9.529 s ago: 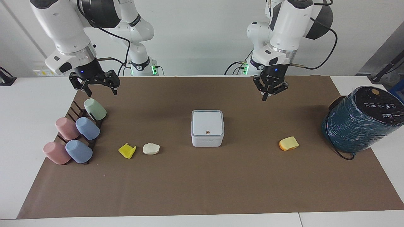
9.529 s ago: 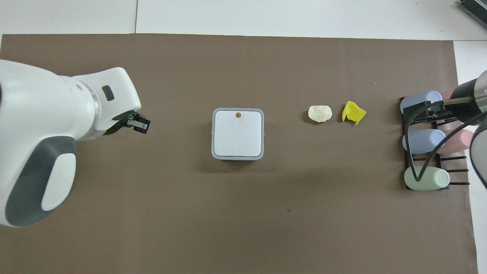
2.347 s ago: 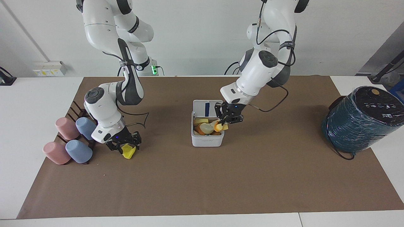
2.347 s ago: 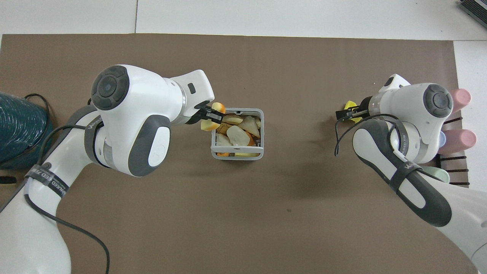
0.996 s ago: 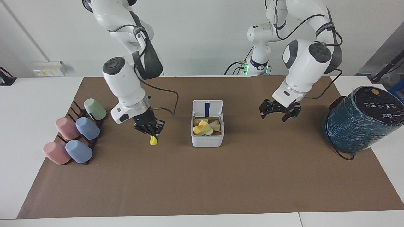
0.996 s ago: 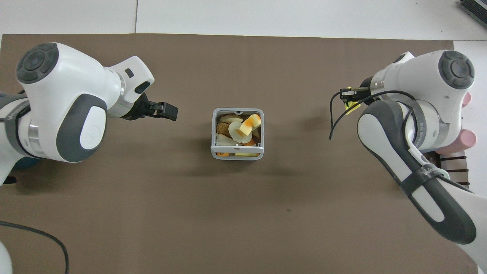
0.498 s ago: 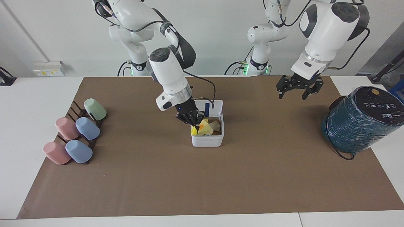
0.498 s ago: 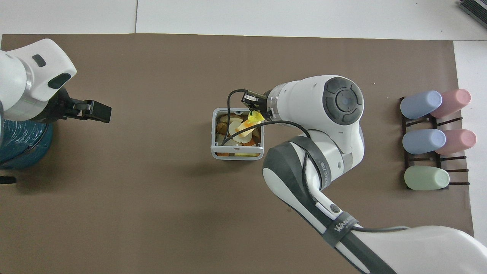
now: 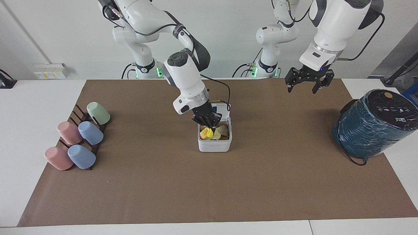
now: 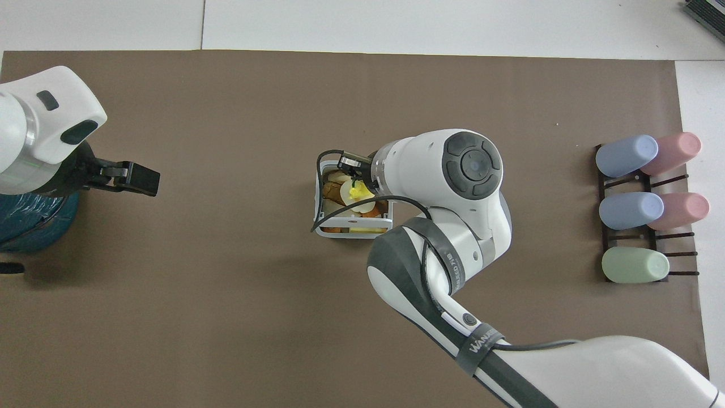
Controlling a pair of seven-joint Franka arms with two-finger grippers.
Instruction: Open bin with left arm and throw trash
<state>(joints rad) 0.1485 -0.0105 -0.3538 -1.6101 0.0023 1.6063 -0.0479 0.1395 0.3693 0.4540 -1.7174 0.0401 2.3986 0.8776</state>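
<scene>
The bin (image 9: 214, 143) stands near the middle of the brown mat (image 9: 209, 182) on the bench (image 9: 39, 98), its lid (image 9: 225, 107) raised on the edge nearer the robots; most of the lid is hidden by the right arm's wrist in the facing view, and in the overhead view that arm covers the corner of the bin toward the right arm's end. Inside lies a heap of trash (image 10: 340, 195) in cream, brown and orange, its pieces too jumbled to tell apart. The right gripper (image 9: 210, 129) reaches down into the bin's opening, fingers clamped on the yellow scrap (image 9: 208, 133), which hangs just over the heap; its outline is too crumpled to give a long axis. The left gripper (image 9: 307, 85) hangs in the air over the mat toward the left arm's end, fingers apart and pointing down, holding nothing. The dark teal appliance (image 9: 375, 124) sits at that end, cut off by the frame edge in the overhead view. Five pastel cups (image 9: 80, 138) lie on a rack (image 9: 94, 147) at the right arm's end.
</scene>
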